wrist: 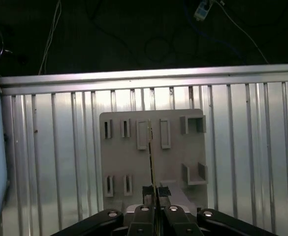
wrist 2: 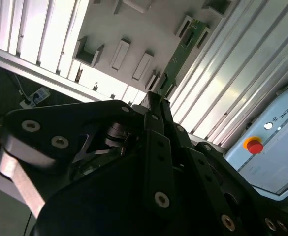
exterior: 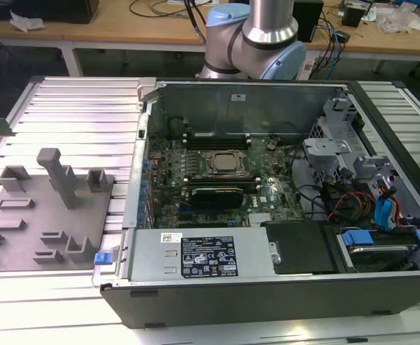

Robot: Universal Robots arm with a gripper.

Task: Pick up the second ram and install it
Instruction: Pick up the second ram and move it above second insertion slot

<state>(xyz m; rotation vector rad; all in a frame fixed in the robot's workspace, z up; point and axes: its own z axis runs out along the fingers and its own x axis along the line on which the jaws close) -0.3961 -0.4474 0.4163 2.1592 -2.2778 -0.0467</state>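
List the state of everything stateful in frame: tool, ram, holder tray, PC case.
Black two-finger tool: shut on the ram stick.
Long flat green ram stick: clamped at one end in the tool, held over the tray.
Grey moulded holder tray: lying flat on the ribbed metal table, under the tool.
Black desktop computer case: lying on its side, side panel off, motherboard exposed.

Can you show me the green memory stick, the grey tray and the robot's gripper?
second ram (wrist 2: 183,54): second wrist view, its green face.
grey holder tray (exterior: 34,219): exterior view, bare flat surface.
gripper (wrist: 155,192): first wrist view, midway between fingertips clamping the ram.
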